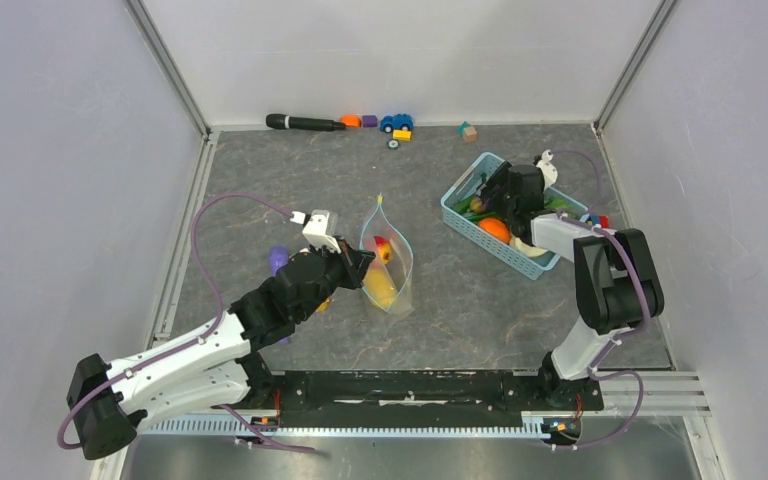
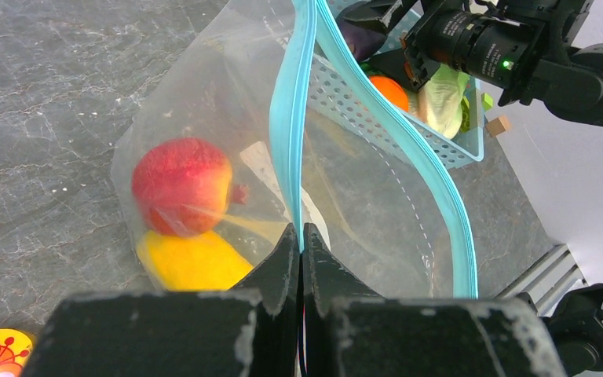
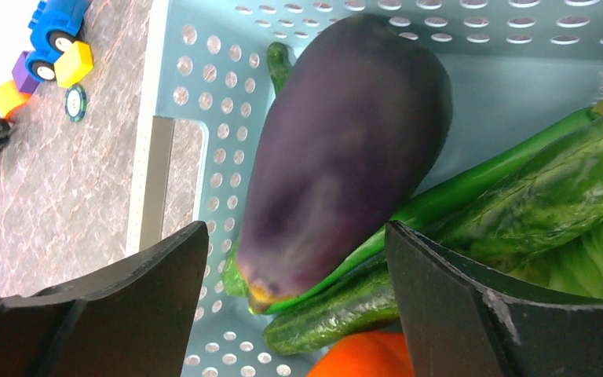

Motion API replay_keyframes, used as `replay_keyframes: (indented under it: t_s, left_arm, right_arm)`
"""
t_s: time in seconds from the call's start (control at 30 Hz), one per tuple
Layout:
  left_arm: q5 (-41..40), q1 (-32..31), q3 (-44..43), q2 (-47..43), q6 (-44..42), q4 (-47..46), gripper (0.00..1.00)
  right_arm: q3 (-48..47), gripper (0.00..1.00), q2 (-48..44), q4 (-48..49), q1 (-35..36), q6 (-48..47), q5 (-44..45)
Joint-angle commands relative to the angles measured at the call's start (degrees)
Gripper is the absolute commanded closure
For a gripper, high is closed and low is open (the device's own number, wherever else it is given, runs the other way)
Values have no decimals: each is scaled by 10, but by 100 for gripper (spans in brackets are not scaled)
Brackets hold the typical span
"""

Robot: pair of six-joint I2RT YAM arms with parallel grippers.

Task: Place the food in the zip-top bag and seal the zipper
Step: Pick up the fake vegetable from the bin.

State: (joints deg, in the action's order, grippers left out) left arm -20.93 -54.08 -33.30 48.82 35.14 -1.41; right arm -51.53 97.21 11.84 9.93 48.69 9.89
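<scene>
My wide-open right claw [image 3: 294,236] straddles the eggplant [image 3: 345,149] in the basket [image 3: 204,94], left claw [image 2: 301,236] pinching the zipper [image 2: 290,118], over grey table [image 1: 260,170], pale walls [image 1: 410,50].

You'll see the clear bag [image 2: 228,86] upright, zipper [image 2: 289,133] unsealed, holding red fruit [image 2: 180,184] and seemingly a mango [image 2: 192,263]; the eggplant [image 3: 345,149] lies in the basket [image 3: 204,78].

The zip-top bag [image 1: 400,290] lies left of the basket [image 1: 465,228] holding the eggplant [image 3: 345,149].
</scene>
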Motion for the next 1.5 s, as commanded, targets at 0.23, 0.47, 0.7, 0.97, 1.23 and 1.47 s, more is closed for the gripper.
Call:
replay_keyframes:
  t_s: [0.23,0.47,0.7,0.97,1.23,1.47]
  left_arm:
    - [0,0,-6,-5,9,-15,98]
    - [0,0,-4,-8,9,-15,98]
    - [2,0,-3,-9,9,-17,98]
    - [2,0,-3,-10,10,-17,98]
    - [1,0,-3,-11,7,-17,98]
    - [1,0,-3,-14,6,-17,98]
  right_arm:
    - [-50,22,50,29,-6,50,68]
    - [-39,35,50,46,-5,56,73]
    - [-6,56,14,81,-5,50,68]
    - [35,65,-35,112,-6,46,73]
    - [75,65,-78,196,-5,9,66]
    - [113,65,-131,223,-5,-32,74]
